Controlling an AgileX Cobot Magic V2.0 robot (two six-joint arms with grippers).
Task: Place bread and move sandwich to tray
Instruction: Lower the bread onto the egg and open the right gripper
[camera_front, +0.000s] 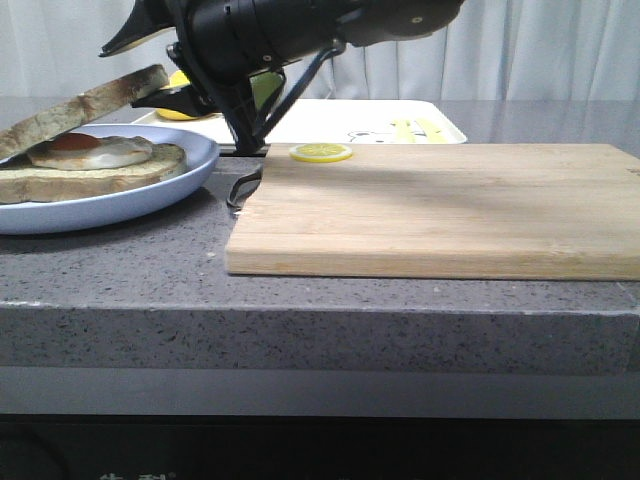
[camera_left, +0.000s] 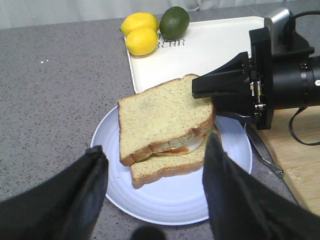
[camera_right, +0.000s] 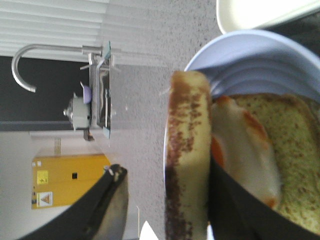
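Where the right gripper stands: at the far side of the plate. Its black fingers are parted. The upper finger is clear of the crust, and the other lies against the underside of the bread.
Right gripper state: released, not clamped; the slice leans on one finger.
Thick greenish-tan bread slice with brown crust: on top of the fried egg, tilted. The edge at the right gripper is raised and the opposite edge rests lower.
Sandwich: a lower brown-crusted slice carrying a white and orange fried egg, lying flat in the middle of the plate beneath the tilted slice.
Left gripper: above the plate's near rim, fingers spread wide, grasping nothing.
Round pale-blue plate: toward the left edge of the speckled grey counter, just in front of the tray's near corner.
Flat white rectangular tray: near the counter's rear edge, behind the plate and the board, with cartoon print and lettering.
Two yellow lemons and green lime: at the tray's far left corner, touching one another.
Pale wooden cutting board: right of the plate, along the counter's front edge.
Yellow lemon slice: on the board's rear left corner.
Thin metal utensil: on the counter between plate and board.
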